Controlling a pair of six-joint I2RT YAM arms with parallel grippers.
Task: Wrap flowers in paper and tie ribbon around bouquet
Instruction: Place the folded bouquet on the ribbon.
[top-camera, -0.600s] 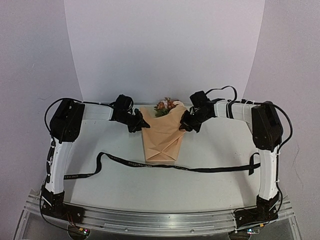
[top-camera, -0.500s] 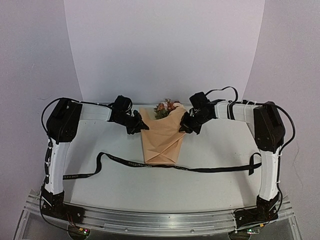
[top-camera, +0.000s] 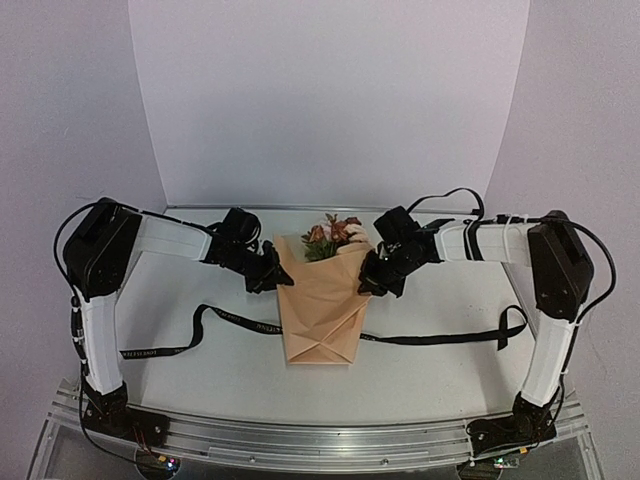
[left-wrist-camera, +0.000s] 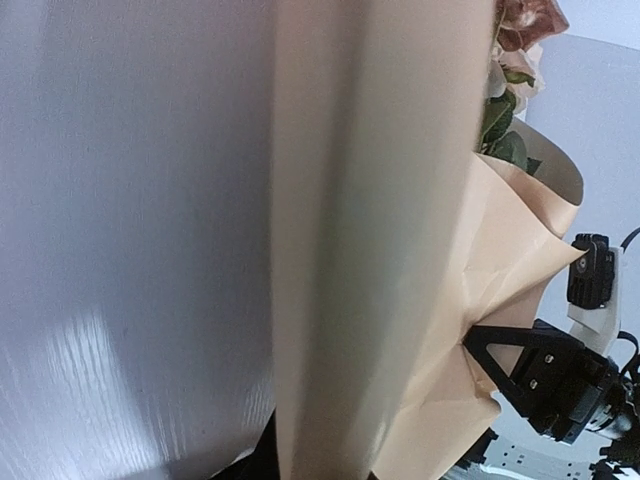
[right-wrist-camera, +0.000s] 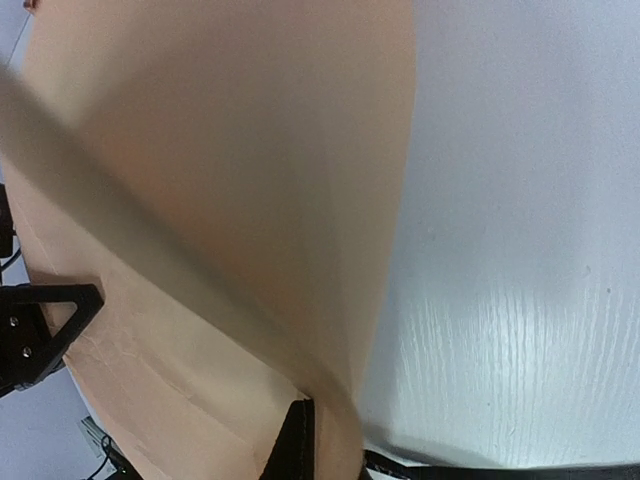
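Observation:
The bouquet (top-camera: 325, 305) is a folded tan paper (left-wrist-camera: 370, 250) cone with its wide end facing the back. The flowers (top-camera: 333, 234) show pink and rust blooms from that end, and appear in the left wrist view as flowers (left-wrist-camera: 525, 20). My left gripper (top-camera: 274, 279) is shut on the paper's left edge, my right gripper (top-camera: 369, 280) on its right edge. Each wrist view shows paper (right-wrist-camera: 200, 200) running between its own dark fingers (right-wrist-camera: 295, 445). The black ribbon (top-camera: 240, 320) lies across the table, its middle hidden under the bouquet's narrow end.
The ribbon's left end (top-camera: 140, 352) trails toward the left arm's base. Its right end loops near the right arm (top-camera: 512, 325). A white backdrop wall (top-camera: 330, 100) stands behind the table. The metal rail (top-camera: 320, 440) runs along the near edge.
Both grippers have carried the bouquet toward the near edge. Its narrow end, which stopped just behind the ribbon, now reaches over and covers the ribbon's middle.

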